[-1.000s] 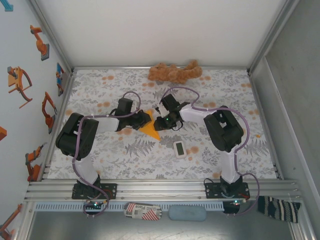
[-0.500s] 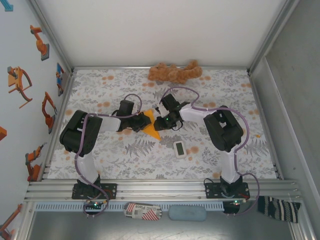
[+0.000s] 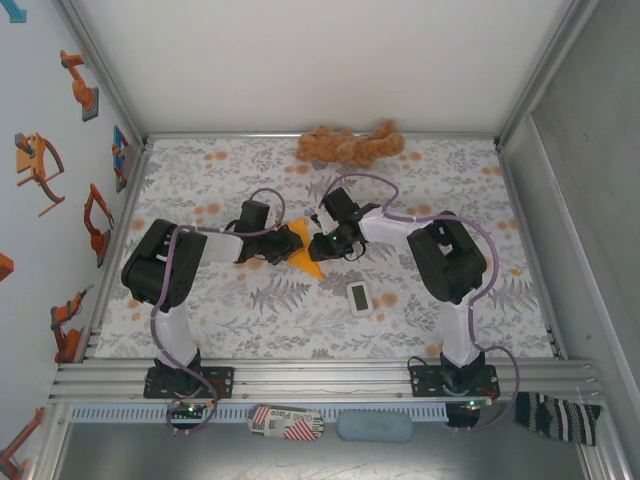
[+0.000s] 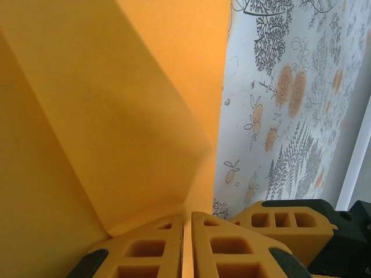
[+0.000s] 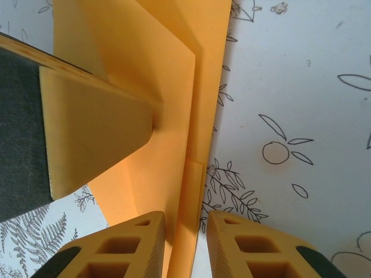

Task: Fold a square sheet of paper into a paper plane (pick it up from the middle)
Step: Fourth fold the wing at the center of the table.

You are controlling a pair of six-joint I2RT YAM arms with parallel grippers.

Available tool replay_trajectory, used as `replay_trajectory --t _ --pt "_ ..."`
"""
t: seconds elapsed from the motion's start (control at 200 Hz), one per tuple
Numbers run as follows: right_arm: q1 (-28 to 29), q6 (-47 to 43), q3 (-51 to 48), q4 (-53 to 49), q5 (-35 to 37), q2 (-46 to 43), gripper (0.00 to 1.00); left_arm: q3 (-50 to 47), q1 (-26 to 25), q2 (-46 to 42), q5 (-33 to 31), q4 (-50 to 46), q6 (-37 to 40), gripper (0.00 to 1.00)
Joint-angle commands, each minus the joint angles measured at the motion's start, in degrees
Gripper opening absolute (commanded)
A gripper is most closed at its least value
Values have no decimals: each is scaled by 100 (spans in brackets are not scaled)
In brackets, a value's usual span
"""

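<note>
the orange paper (image 3: 301,255) lies near the middle of the table, creased into a smaller pointed shape whose tip aims toward the near edge, and it sits between the two grippers. in the left wrist view the orange paper (image 4: 116,116) rises as a broad folded sheet with a diagonal crease across it, its right edge standing over the patterned cloth. the left gripper (image 3: 279,243) comes at it from the left; seen close, the left gripper (image 4: 187,217) has its jaws pressed together with only a hairline between them, clenched on the paper's lower edge. in the right wrist view the orange paper (image 5: 174,87) shows several stacked layers with straight edges running up the frame, and one finger (image 5: 93,133) of the left gripper lies against its face. the right gripper (image 3: 320,247) meets the paper from the right; the right gripper (image 5: 186,223) has its jaws a little apart with the layered edge running between them, and i cannot tell whether they pinch it. under everything is a floral tablecloth (image 3: 250,320) of grey ferns and orange blossoms. a small white device (image 3: 360,298) lies near the paper, toward the near right. a brown plush toy (image 3: 350,145) rests at the far edge, well apart from the paper. a striped cloth (image 3: 558,418) lies beyond the front rail at the right.
</note>
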Motion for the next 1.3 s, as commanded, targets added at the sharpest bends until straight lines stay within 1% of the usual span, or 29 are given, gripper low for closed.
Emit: replay_trajectory --t 0.0,0.08,0.2,0.315,0.546,0.871,1.037,1.297 --pt "98 -32 -62 -60 -11 191 26 139 -40 107 -41 -101 16 13" --pt "98 31 -62 -9 -72 -42 26 138 -39 112 -59 -127 26 13" --pt "89 67 -173 51 -207 -289 31 159 -33 103 -76 -161 32 13" --pt "89 41 -309 36 -306 -311 36 192 -40 107 -85 -213 56 13" --pt "107 -19 -388 -21 -312 -374 40 243 -40 89 -129 -364 123 14" --pt "236 -178 -144 -459 269 -3 37 298 -48 143 -138 -435 128 13" --pt "274 -209 -136 -531 402 177 37 339 -46 138 -132 -478 142 14" --pt "265 -227 -210 -518 449 405 27 391 -43 131 -129 -551 180 14"
